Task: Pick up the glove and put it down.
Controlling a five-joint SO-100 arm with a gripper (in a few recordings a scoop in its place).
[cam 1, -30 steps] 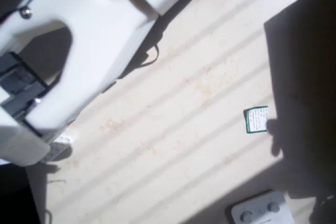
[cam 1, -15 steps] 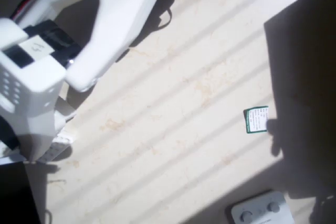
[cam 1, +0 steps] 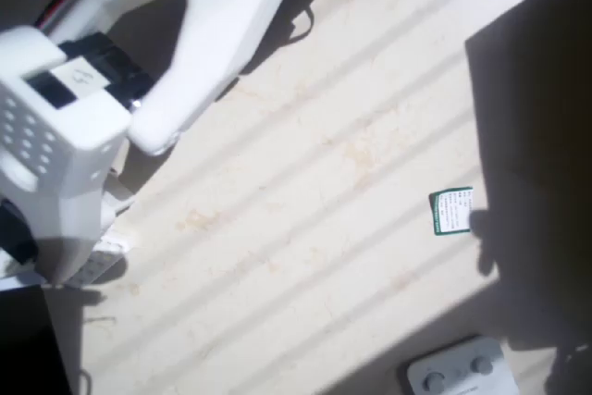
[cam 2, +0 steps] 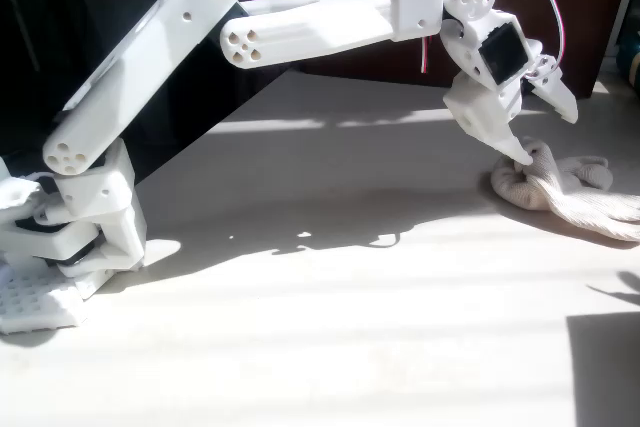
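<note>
The white arm point(cam 2: 300, 22) was stretched across the table point(cam 2: 300, 277) so the gripper point(cam 2: 535, 127) could be lowered; its jaws were spread, one fingertip touching the crumpled beige glove point(cam 2: 565, 187) lying at right.
</note>
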